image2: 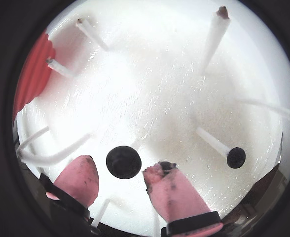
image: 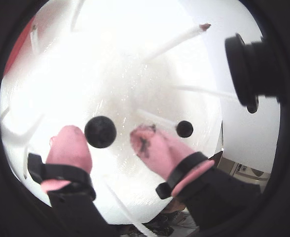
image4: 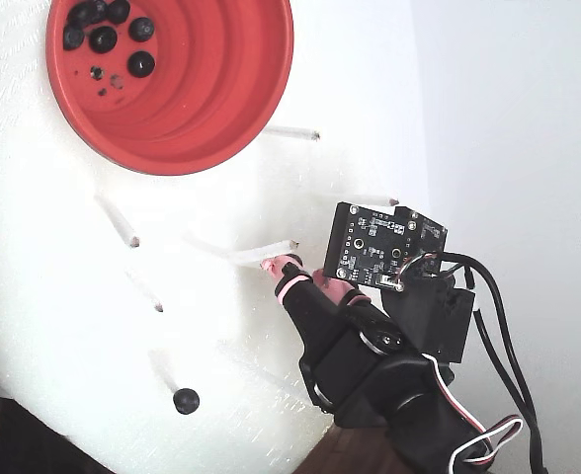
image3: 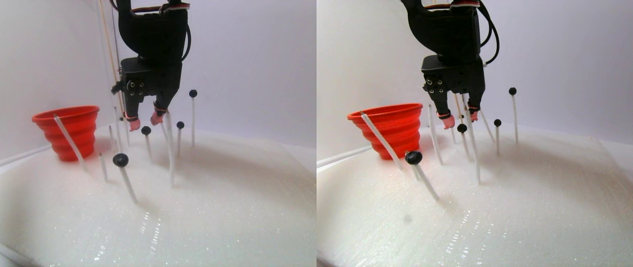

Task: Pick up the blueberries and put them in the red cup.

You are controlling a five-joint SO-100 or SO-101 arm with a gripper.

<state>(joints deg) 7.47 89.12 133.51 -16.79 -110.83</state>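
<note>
The blueberries sit on thin white sticks stuck in a white foam slab [image3: 227,211]. One blueberry [image: 100,132] [image2: 124,162] [image3: 146,130] lies between my pink fingertips, just ahead of them, with a gap on each side in a wrist view. My gripper [image: 105,132] [image2: 121,173] [image3: 143,121] [image4: 295,269] is open and holds nothing. Other blueberries stand to the right [image: 184,129] [image2: 236,157], and one to the left, nearer the stereo camera [image3: 120,160]. The red cup [image4: 221,109] [image3: 69,133] [image2: 34,69] stands upright at the left, with several blueberries [image4: 103,25] on its base.
Bare white sticks [image2: 214,34] [image3: 69,142] lean at angles around the gripper and beside the cup. A lone berry on a stick [image4: 185,400] stands near the foam's lower edge. A second camera [image: 251,66] juts in at the right of a wrist view.
</note>
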